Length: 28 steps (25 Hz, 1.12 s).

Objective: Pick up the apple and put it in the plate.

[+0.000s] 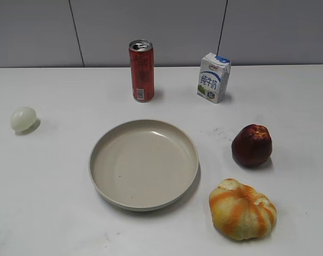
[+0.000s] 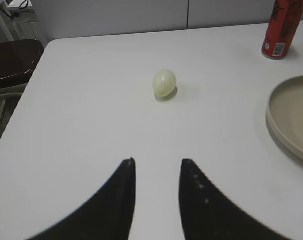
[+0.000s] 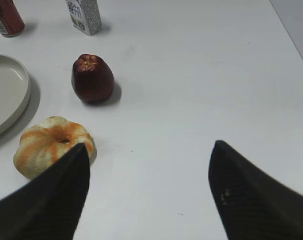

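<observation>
The dark red apple (image 1: 252, 145) sits on the white table, right of the beige plate (image 1: 105, 184). It also shows in the right wrist view (image 3: 92, 78), far ahead and left of my right gripper (image 3: 150, 146), which is wide open and empty. The plate's edge shows at the left of that view (image 3: 21, 95) and at the right of the left wrist view (image 2: 279, 132). My left gripper (image 2: 157, 161) is open and empty over bare table, well short of the plate. Neither gripper shows in the exterior view.
An orange-and-yellow striped fruit (image 1: 242, 209) lies in front of the apple, partly overlapped by my right gripper's left finger in view (image 3: 49, 145). A red can (image 1: 142, 71) and a milk carton (image 1: 213, 77) stand at the back. A pale ball (image 1: 23, 118) lies left.
</observation>
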Tool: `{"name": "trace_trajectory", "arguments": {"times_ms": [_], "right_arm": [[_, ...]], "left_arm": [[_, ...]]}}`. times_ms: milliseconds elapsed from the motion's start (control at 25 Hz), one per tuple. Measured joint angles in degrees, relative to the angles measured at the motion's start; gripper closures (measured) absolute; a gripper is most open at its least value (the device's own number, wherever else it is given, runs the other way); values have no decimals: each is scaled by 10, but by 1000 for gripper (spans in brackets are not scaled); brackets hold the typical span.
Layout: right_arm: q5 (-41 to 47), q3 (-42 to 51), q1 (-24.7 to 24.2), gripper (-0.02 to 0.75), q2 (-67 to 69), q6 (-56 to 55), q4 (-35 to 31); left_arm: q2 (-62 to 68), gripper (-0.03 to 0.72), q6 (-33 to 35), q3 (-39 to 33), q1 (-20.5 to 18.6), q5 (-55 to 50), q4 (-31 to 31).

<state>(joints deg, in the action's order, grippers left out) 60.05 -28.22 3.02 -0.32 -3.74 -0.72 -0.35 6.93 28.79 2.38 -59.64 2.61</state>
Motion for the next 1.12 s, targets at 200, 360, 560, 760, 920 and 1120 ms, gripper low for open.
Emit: {"name": "trace_trajectory", "arguments": {"times_ms": [200, 360, 560, 760, 920, 1120], "right_arm": [[0, 0, 0, 146, 0, 0, 0], [-36, -9, 0, 146, 4, 0, -27], [-188, -11, 0, 143, 64, 31, -51], [-318, -9, 0, 111, 211, 86, -71], [-334, -58, 1, 97, 369, 166, -132], [-304, -162, 34, 93, 582, 190, -157]], "left_arm": [[0, 450, 0, 0, 0, 0, 0], [0, 450, 0, 0, 0, 0, 0], [0, 450, 0, 0, 0, 0, 0], [0, 450, 0, 0, 0, 0, 0], [0, 450, 0, 0, 0, 0, 0], [0, 450, 0, 0, 0, 0, 0]]}}
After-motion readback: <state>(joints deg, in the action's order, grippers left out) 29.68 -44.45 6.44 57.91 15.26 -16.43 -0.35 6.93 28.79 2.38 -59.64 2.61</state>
